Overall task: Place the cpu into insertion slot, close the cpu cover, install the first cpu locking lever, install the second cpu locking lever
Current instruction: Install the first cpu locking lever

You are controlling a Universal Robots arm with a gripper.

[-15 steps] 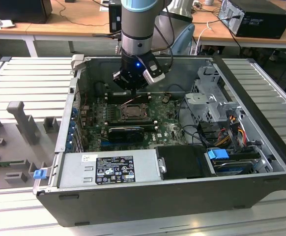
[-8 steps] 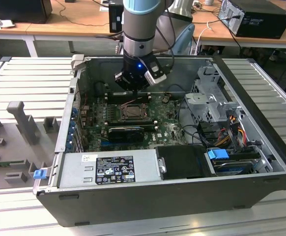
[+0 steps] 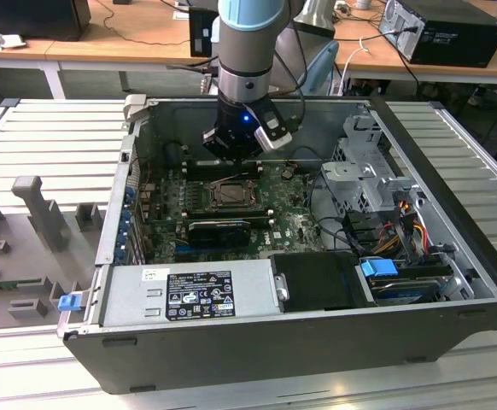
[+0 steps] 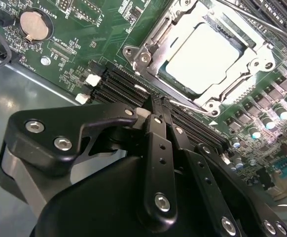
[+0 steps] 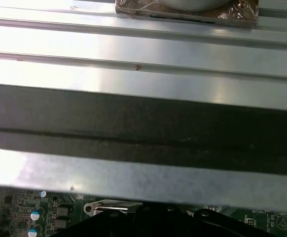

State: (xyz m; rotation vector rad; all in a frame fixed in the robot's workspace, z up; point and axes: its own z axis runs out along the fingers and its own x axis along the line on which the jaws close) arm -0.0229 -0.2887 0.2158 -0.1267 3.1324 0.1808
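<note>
second wrist view has the gripper (image 4: 159, 106) with fingers pinched shut on nothing, tips just beside the slot (image 4: 202, 54), where the cpu (image 4: 200, 58) sits under the closed cover (image 4: 254, 64). a lever (image 4: 183, 104) lies close by; shut tips could slip off it and scrape the board (image 4: 84, 29).

green motherboard (image 4: 84, 29), pale grey cpu (image 4: 202, 58), black hand (image 4: 164, 129)
</note>
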